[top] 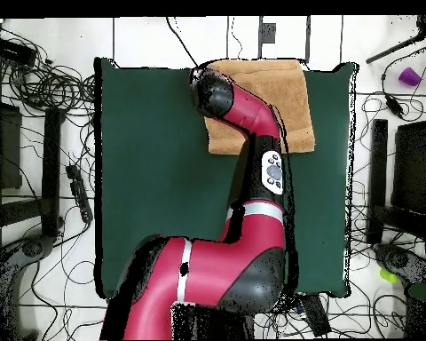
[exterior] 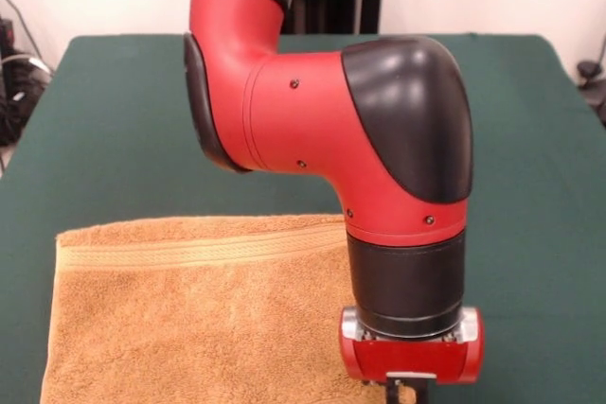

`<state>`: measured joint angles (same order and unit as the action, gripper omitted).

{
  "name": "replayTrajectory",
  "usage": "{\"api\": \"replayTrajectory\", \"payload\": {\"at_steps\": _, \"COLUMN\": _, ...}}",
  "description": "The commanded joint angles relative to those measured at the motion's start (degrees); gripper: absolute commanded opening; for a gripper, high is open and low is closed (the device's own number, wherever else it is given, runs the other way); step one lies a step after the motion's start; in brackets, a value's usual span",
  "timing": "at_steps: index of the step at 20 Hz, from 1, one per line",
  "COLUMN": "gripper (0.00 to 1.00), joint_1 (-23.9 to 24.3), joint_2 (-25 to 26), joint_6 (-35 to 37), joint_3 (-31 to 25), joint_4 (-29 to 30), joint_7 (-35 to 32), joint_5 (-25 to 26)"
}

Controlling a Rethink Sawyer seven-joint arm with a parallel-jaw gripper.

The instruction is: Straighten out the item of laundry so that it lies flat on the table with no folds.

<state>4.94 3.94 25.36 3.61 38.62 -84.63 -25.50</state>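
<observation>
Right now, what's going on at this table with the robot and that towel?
A red Sawyer arm reaches out over an orange-tan towel on the green table. The towel lies spread at the table's edge farthest from the robot's base, looking mostly flat. The gripper sits low at the towel's side, but its fingers are cut off, so I can't tell if it holds the cloth.

The towel (exterior: 189, 328) is nubby orange-tan terry with a flat, smooth woven band; the table (exterior: 114, 120) wears matt dark green cloth; the arm (exterior: 312, 130) has glossy red and black plastic shells with small metal screws
</observation>
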Motion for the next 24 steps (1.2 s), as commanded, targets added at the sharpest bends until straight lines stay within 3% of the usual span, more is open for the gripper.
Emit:
{"api": "replayTrajectory", "payload": {"at_steps": 1, "gripper": 0.0, "joint_1": -1.3, "joint_2": 5.2, "joint_6": 3.5, "joint_3": -3.3, "joint_4": 3.9, "joint_7": -13.3, "joint_5": -0.7}}
{"api": "replayTrajectory", "payload": {"at_steps": 14, "gripper": 0.0, "joint_1": -1.3, "joint_2": 5.9, "joint_6": 1.9, "joint_3": -3.2, "joint_4": 3.2, "joint_7": -14.6, "joint_5": -1.0}}
{"api": "replayTrajectory", "payload": {"at_steps": 15, "gripper": 1.0, "joint_1": -1.6, "joint_2": 6.0, "joint_6": 1.9, "joint_3": -2.6, "joint_4": 2.9, "joint_7": -15.0, "joint_5": -0.9}}
{"api": "replayTrajectory", "payload": {"at_steps": 21, "gripper": 1.0, "joint_1": -2.0, "joint_2": 6.4, "joint_6": 1.6, "joint_3": -1.3, "joint_4": 2.1, "joint_7": -16.2, "joint_5": -1.3}}
{"api": "replayTrajectory", "payload": {"at_steps": 24, "gripper": 1.0, "joint_1": -1.5, "joint_2": 6.0, "joint_6": -0.9, "joint_3": -3.3, "joint_4": 2.8, "joint_7": -15.2, "joint_5": -1.4}}
